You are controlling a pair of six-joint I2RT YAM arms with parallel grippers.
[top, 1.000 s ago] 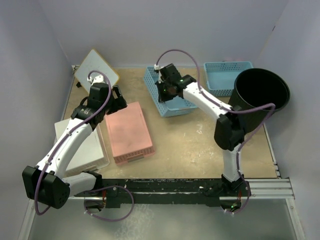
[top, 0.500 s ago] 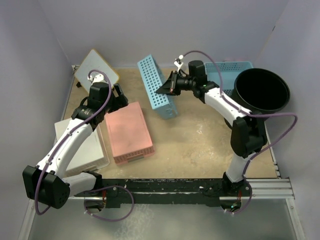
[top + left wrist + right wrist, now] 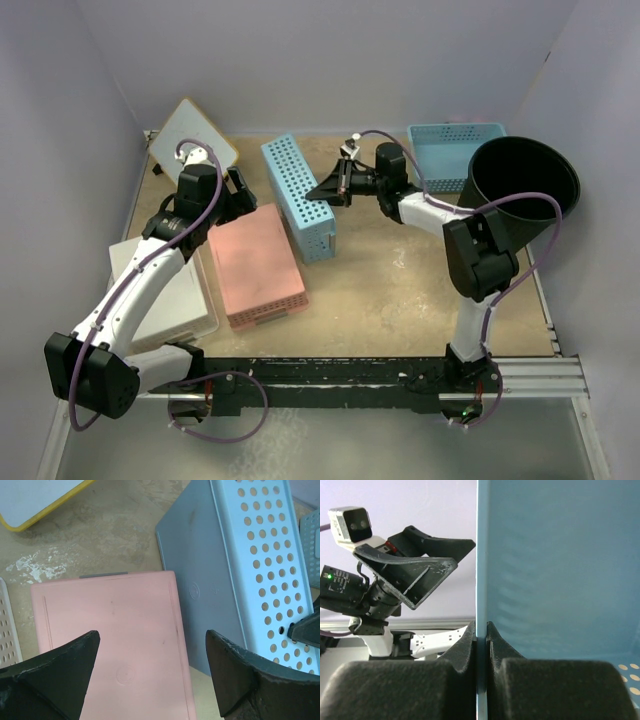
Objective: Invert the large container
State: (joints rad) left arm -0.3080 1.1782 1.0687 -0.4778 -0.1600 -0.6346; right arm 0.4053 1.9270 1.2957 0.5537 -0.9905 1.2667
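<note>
A tall round black bin stands upright at the far right, mouth up; neither gripper touches it. My right gripper (image 3: pixel 332 187) is well left of it, shut on the rim of the large container, a blue perforated basket (image 3: pixel 298 195), which it holds tipped onto its long side. The wrist view shows the jaws (image 3: pixel 481 630) clamped on the thin blue wall (image 3: pixel 555 570). My left gripper (image 3: pixel 240 195) is open and empty above the upturned pink basket (image 3: pixel 110 630), jaws wide apart (image 3: pixel 152 640).
A second blue basket (image 3: pixel 450 155) lies at the back beside the bin. A white basket (image 3: pixel 170 300) lies left of the pink basket (image 3: pixel 256 265). A white board with a yellow edge (image 3: pixel 195 135) leans at the back left. Walls enclose the table.
My right gripper has swung left with the blue basket, tipping it from lying open side up to standing on its side next to the pink basket. The left arm and the bin have not moved.
</note>
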